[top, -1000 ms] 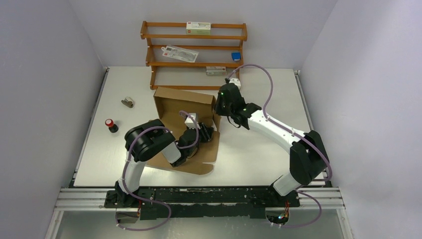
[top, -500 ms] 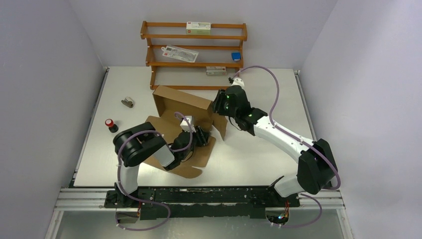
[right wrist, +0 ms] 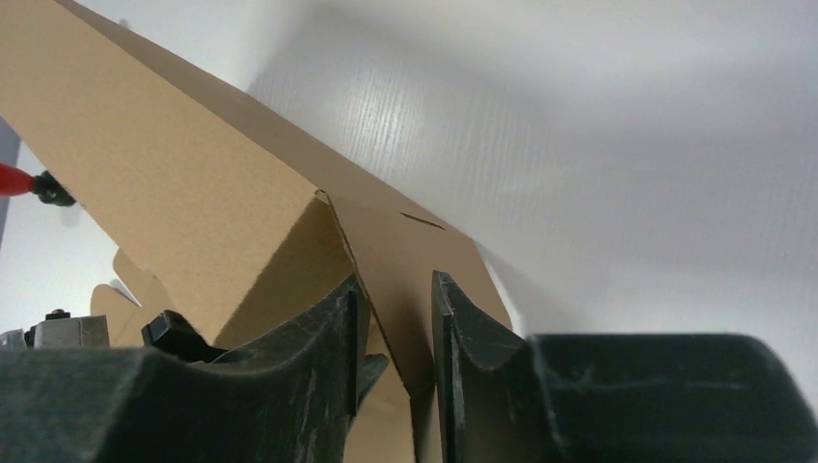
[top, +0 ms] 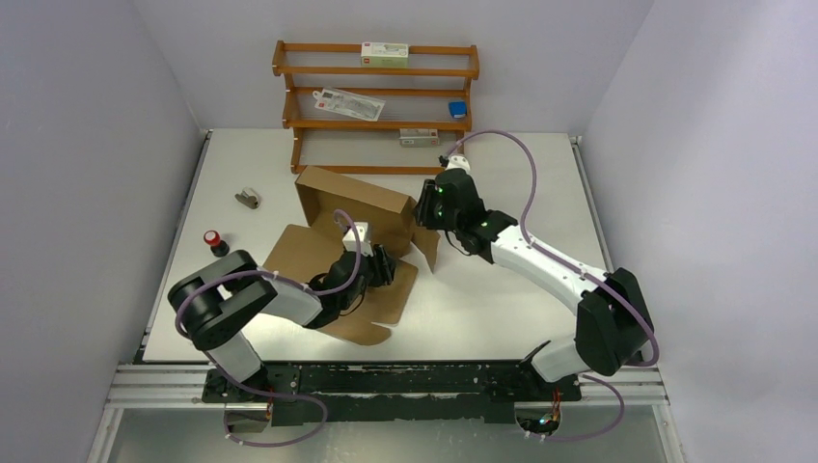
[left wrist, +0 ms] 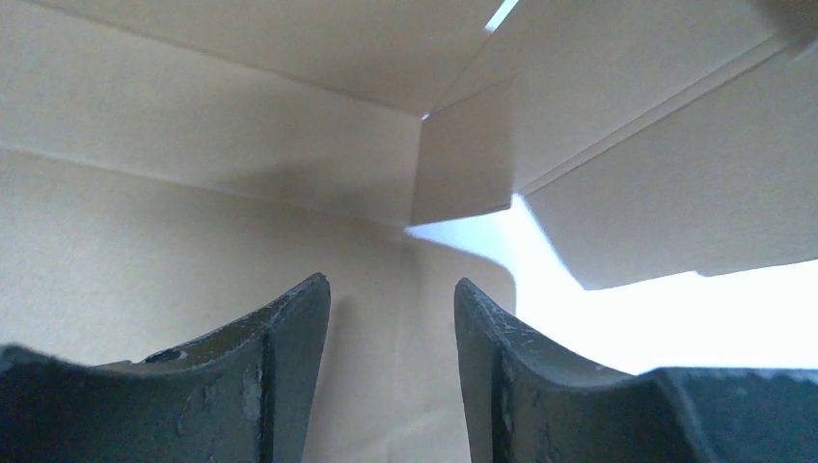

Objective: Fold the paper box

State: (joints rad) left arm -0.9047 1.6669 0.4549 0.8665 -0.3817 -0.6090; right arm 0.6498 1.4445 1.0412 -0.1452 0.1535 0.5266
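This is looking like a robotics lab test cell. Plain pale walls [top: 87, 145] are enclosing a white table [top: 502, 309] on three sides. The left arm [top: 241, 304] and right arm [top: 550, 265], trailing purple cables, are sitting bolted to an aluminium rail [top: 386, 381] at 6 o'clock. A wooden rack [top: 376, 96] is standing at 12 o'clock, carrying small packaged props [top: 384, 53], while a red-capped item [top: 214, 241] and a small grey item [top: 248, 199] are lying near 9 o'clock.
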